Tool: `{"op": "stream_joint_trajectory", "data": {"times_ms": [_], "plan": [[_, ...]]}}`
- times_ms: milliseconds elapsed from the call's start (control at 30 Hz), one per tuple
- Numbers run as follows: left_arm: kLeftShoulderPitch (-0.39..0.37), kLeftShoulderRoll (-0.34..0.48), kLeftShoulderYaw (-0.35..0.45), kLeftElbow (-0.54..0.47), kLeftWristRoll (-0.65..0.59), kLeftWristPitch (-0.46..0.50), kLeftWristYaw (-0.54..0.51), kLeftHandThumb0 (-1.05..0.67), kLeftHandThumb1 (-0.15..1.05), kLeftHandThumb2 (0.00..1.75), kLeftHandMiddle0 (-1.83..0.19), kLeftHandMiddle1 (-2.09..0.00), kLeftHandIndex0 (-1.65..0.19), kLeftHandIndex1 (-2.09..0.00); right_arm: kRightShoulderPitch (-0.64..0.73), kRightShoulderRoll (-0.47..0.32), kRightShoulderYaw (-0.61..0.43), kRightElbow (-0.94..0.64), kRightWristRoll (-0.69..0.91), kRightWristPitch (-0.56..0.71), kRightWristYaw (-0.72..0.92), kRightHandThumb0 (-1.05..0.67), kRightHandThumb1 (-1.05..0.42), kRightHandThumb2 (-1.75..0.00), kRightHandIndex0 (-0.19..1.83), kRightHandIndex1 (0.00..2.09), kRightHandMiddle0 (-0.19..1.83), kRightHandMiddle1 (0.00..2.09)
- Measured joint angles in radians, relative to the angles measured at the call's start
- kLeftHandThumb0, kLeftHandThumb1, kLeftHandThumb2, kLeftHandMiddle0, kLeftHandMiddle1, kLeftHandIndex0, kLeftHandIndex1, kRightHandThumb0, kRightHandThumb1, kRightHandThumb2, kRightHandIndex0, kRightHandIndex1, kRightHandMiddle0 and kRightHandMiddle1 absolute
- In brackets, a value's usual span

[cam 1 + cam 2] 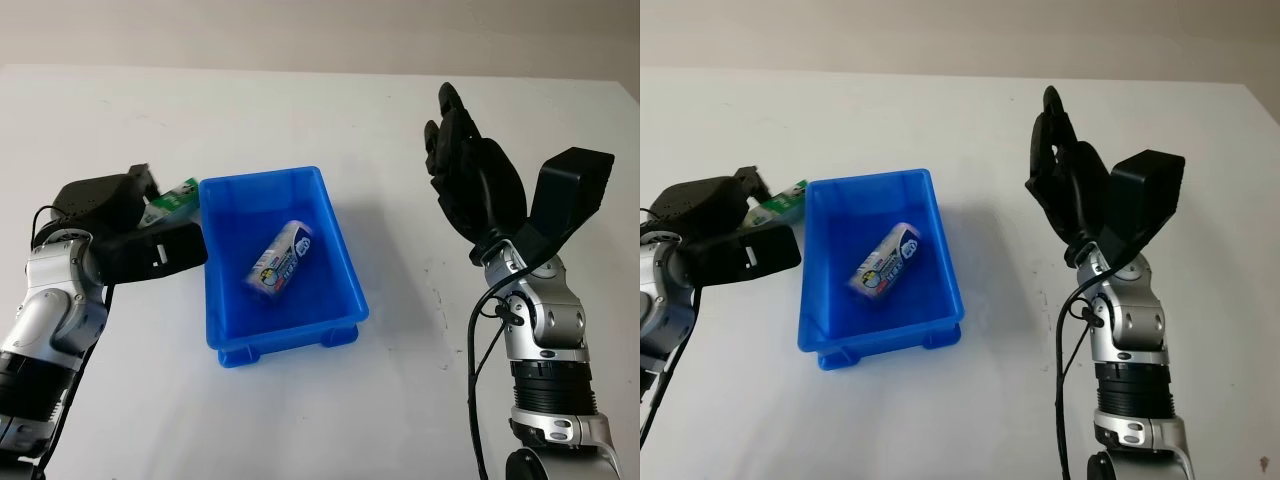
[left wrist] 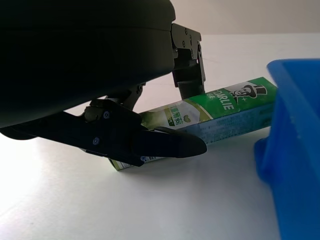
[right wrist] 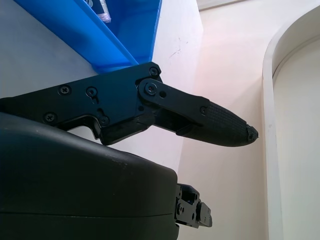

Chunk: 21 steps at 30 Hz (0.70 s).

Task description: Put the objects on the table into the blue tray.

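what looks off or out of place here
Nothing is spilled or damaged. One green box lies on the table outside the blue tray, by its left wall, with the left hand closing around it. A tube lies in the tray. The right hand is open, raised.

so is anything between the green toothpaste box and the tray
Only the blue tray's own near wall. The green toothpaste box lies on the table right beside it with the left hand around it, so it must be lifted over the rim. The right hand is open, raised well clear.
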Motion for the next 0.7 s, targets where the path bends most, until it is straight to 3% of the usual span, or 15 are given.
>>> {"op": "stream_joint_trajectory", "data": {"times_ms": [167,333,433,500,600,633,700], "plan": [[0.001,-0.006,0.031,0.018,-0.062,0.005,0.042,-0.32,1.05,0.39,-0.66,-2.09,-0.34,-2.09,0.000,0.000,0.000,0.000,0.005,0.000,0.011,-0.75,-1.05,-0.74,-0.19,0.00,-0.19,0.00],[0.003,-0.006,0.040,0.025,-0.081,-0.010,0.090,-0.30,1.05,0.38,-0.57,-2.09,-0.17,-2.09,0.000,0.000,0.000,0.000,0.006,0.000,0.011,-0.75,-1.05,-0.74,-0.19,0.00,-0.19,0.00],[0.005,-0.003,0.044,0.034,-0.082,-0.025,0.133,-0.29,1.05,0.36,-0.63,-2.09,-0.17,-2.09,0.000,0.000,0.000,0.000,0.009,0.000,0.011,-0.74,-1.05,-0.75,-0.19,0.00,-0.19,0.00],[0.005,0.005,0.046,0.038,-0.074,-0.013,0.143,-0.31,1.05,0.38,-0.35,-2.09,-0.12,-2.01,0.000,0.000,0.000,0.000,0.017,0.000,0.013,-0.74,-1.05,-0.75,-0.19,0.00,-0.19,0.00],[0.004,0.011,0.046,0.038,-0.042,0.054,0.144,-0.32,1.05,0.37,-0.25,-2.09,-0.09,-2.09,0.000,0.000,-0.001,0.000,0.022,0.000,0.015,-0.75,-1.05,-0.74,-0.19,0.00,-0.19,0.00],[0.004,0.011,0.047,0.038,-0.036,0.072,0.148,-0.31,1.05,0.37,-0.26,-2.09,-0.11,-2.09,0.000,0.000,-0.001,0.000,0.022,0.001,0.015,-0.75,-1.05,-0.74,-0.19,0.00,-0.19,0.00],[0.004,0.009,0.052,0.036,-0.032,0.102,0.175,-0.32,1.05,0.38,-0.57,-2.09,-0.20,-2.09,0.000,0.000,-0.001,0.000,0.023,0.000,0.018,-0.75,-1.05,-0.74,-0.19,0.00,-0.19,0.00]]}}
